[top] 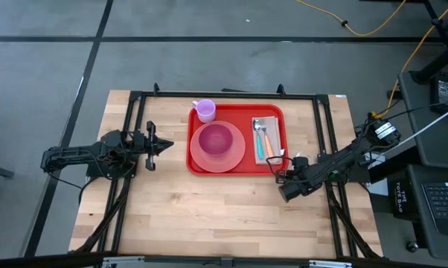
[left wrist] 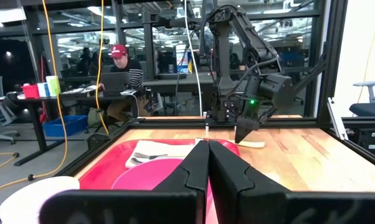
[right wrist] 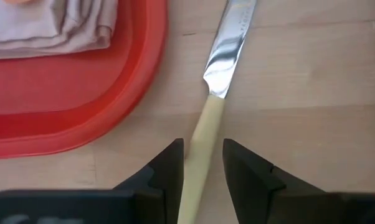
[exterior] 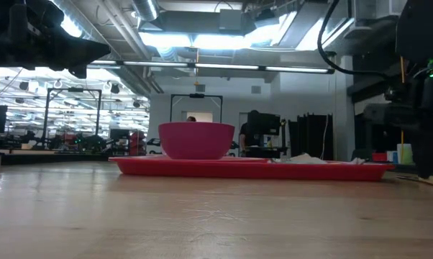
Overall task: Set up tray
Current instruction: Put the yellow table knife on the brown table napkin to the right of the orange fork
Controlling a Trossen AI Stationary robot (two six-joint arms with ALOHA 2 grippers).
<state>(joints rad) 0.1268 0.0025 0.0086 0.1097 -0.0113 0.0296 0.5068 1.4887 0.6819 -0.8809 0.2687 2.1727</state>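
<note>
Right now the tray (top: 276, 141) sits a little beyond the middle of the wooden surface (top: 209, 208) in the high view, toward twelve o'clock from the surface's centre. It is a large, flat, red plastic rectangle with rounded corners and a low raised rim, and in the low view (exterior: 331, 170) it shows as a thin red slab lying flat on the wood. A round pink plate (top: 235, 156) fills its nine o'clock half, with a deeper pink bowl (top: 215, 138) standing on the plate. A small lilac cup (top: 205, 110) stands at the tray's far corner, about eleven o'clock from the bowl. Along the three o'clock side of the tray lies a folded pale napkin (top: 272, 128) carrying a spoon (top: 259, 128) and an orange-handled utensil (top: 269, 149). The right pincer (top: 277, 170) is just off the tray's near corner at about five o'clock; in the right wrist view its fingers stand narrowly apart on either side of the cream handle of a knife (right wrist: 218, 81), which lies on the bare wood beside the tray's rim (right wrist: 113, 112), blade pointing away. Whether the fingers actually press the handle cannot be told. The left pincer (top: 169, 145) hangs at nine o'clock of the tray, above the wood, its tips pressed together and holding nothing.
</note>
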